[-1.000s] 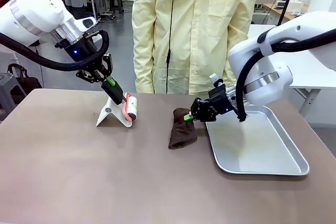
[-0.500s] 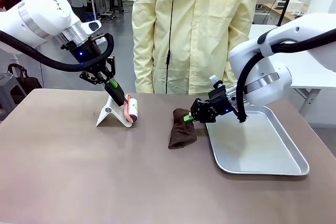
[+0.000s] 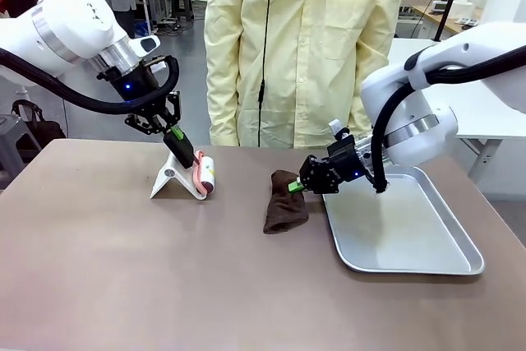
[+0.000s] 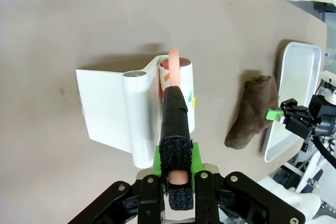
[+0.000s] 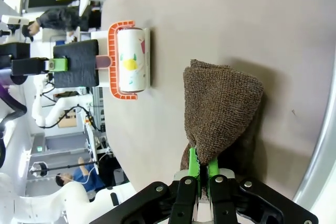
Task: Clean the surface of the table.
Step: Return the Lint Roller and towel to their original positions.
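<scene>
Half the roller handle [image 4: 173, 111] gripper-hidden [image 4: 176, 179].

brown cloth [image 3: 285, 210], silver tray [image 3: 411, 240], grey-brown table [image 3: 164, 277]

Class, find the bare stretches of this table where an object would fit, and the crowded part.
Free: the table's whole near half and its left end beside the white stand; also the tray's floor. Crowded: the far strip, where the lint roller, the brown cloth and both grippers sit.
</scene>
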